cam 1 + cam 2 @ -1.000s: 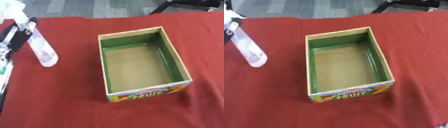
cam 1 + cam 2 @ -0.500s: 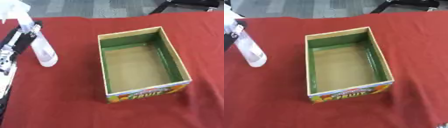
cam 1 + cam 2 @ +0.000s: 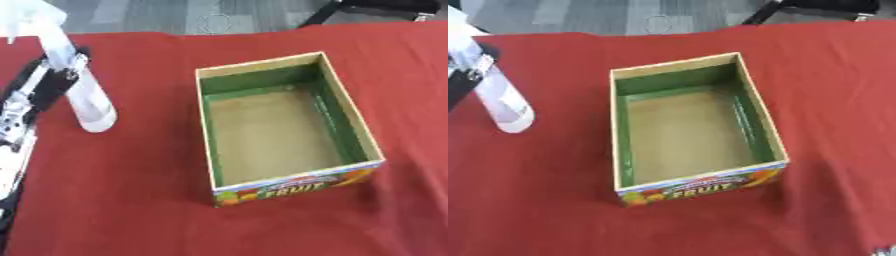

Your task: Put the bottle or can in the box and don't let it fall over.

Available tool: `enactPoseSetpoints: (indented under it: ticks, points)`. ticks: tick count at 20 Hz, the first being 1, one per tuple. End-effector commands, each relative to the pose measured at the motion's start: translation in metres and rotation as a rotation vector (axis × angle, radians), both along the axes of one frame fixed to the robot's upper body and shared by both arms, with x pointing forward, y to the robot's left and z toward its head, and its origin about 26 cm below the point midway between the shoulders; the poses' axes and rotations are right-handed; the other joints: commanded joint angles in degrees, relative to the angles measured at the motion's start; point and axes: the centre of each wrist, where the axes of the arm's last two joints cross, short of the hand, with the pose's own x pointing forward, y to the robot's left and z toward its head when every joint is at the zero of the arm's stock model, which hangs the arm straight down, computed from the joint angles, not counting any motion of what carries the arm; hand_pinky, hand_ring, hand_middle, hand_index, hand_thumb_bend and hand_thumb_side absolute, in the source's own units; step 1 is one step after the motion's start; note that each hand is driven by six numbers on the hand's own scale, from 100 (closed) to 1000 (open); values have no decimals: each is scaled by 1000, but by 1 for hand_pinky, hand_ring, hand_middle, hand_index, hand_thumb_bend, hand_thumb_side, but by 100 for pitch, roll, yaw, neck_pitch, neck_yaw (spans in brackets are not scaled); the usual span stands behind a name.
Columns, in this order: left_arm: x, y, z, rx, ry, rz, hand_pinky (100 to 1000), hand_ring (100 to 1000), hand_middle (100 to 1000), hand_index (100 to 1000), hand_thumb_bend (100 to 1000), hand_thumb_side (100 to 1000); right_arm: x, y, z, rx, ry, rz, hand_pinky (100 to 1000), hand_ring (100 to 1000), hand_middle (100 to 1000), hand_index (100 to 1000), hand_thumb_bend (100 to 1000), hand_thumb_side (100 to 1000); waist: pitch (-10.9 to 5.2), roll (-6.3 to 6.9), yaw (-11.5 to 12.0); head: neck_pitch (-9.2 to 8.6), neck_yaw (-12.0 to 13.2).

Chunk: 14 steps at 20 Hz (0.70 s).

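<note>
Straightened a touch since a second ago: bottle [image 3: 83,95], white and translucent with a spray top, now leaning with its base toward the box and its head up at the far left corner. Gripped by the left hand [image 3: 54,80], fingers wrapped round the upper body just under the neck. Base looks barely off the red cloth [image 3: 131,200], or perhaps touching; cannot tell which. Well left of the fruit box [image 3: 289,185], which sits open and bare inside, green walls, brown floor. Right hand nowhere in view. Next up, by the look of it: raise higher, straighten upright, carry across above the near wall, then lower base-first to the middle of the floor. Best not to let go until standing flat, since tall and narrow means easily toppled.
</note>
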Motion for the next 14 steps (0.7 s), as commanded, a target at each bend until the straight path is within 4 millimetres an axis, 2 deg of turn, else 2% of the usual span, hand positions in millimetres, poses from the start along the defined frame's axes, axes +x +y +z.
enactPoseSetpoints:
  ticks: [1, 14]
  points:
    - [3, -3, -7, -12, 36, -9, 795, 1000, 1000, 864, 120, 889, 0, -2, 7, -11, -21, -5, 544, 479, 480, 658, 100, 1000, -63, -30, -20, -67, 16]
    - [11, -3, -35, -38, 124, 10, 860, 1000, 1000, 833, 100, 885, 0, -3, 8, -9, -27, -8, 546, 478, 479, 658, 100, 1000, -38, -42, -26, -96, 11]
